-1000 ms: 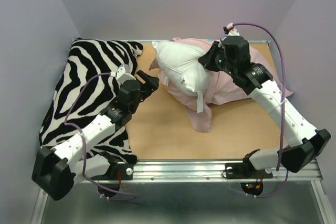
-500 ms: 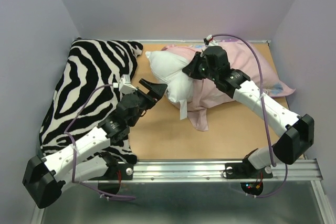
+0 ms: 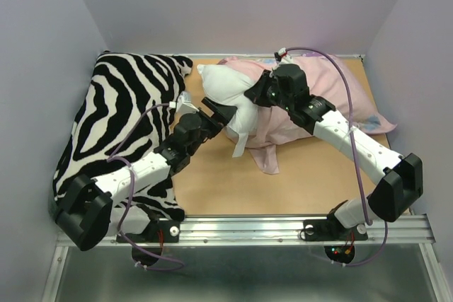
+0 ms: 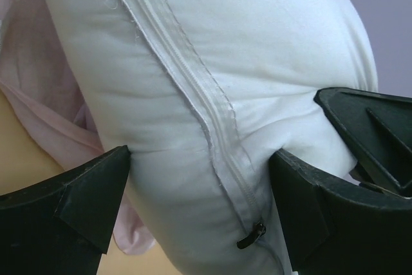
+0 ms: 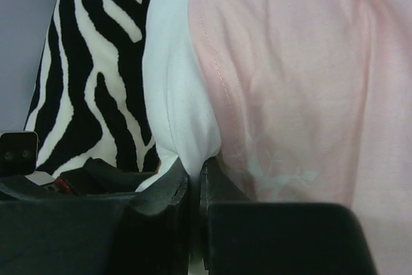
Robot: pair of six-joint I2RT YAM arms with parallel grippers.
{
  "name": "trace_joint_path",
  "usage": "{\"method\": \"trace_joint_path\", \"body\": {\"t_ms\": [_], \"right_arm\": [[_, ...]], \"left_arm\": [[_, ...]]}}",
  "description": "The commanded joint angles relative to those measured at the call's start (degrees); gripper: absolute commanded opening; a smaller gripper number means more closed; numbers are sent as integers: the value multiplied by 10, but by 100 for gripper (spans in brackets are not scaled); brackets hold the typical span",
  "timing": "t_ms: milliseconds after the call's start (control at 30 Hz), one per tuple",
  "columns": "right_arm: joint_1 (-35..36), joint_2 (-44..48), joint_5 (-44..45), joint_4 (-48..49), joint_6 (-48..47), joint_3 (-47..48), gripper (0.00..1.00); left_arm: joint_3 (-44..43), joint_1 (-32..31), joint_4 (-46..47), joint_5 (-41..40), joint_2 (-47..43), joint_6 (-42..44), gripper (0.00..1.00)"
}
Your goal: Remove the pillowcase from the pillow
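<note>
The pillow point(image 3: 228, 93) lies along the far edge of the surface point(image 3: 233, 182), near the middle. Its bare white end points toward the left edge, where the zebra cushion point(image 3: 120, 118) is piled. The pillowcase point(image 3: 333, 97) acts as the container here. It is bunched back over the rest of the pillow, pale pink side showing, and spreads toward the far right corner, with one loose flap drooping toward the middle of the surface. So the pillow is only partly out, and how much stuffing remains inside is hidden under the folds. The right tool point(image 5: 193, 175) is pinched shut on cloth right at the hem, where pink meets white. It appears to hold the pillowcase, though white fabric also runs into the pinch, so the layer is not certain. That hold probably anchors the case so the filling can be drawn out. The left tool point(image 3: 221, 112) is spread wide and grips nothing. Its fingers point(image 4: 84, 191) straddle the exposed end on either side of the zipper seam point(image 4: 206, 107), just above the zip pull point(image 4: 251, 235), placed for a bite on the pillow alone. The risk is slipping off the plump corner.
</note>
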State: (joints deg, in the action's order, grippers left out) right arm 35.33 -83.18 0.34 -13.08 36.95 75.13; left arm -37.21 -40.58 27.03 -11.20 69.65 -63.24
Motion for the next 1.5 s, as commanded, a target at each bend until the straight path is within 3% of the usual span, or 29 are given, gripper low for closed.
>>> {"method": "trace_joint_path", "body": {"t_ms": [0,133,300,467,733,867,1033,1400,1467], "right_arm": [[18,30,-53,104,9,13,0],[20,31,-46,105,5,-6,1],[22,24,-79,113,10,-14,0],[43,12,-95,116,1,-12,0],[44,-5,-100,118,0,-34,1],[64,-16,-120,117,-16,-18,1],[72,-23,-110,117,-15,-29,0],[83,-26,-191,122,-30,-32,1],[83,-23,-195,121,-31,-32,1]], "left_arm": [[-25,30,113,31,9,15,99],[-22,49,179,75,6,30,99],[-37,53,192,98,40,40,99],[-41,52,302,134,64,61,99],[41,50,387,84,10,73,99],[35,57,396,97,33,68,99],[58,59,515,107,62,49,99],[-14,80,442,108,116,52,99],[-43,85,400,109,126,61,90]]}}
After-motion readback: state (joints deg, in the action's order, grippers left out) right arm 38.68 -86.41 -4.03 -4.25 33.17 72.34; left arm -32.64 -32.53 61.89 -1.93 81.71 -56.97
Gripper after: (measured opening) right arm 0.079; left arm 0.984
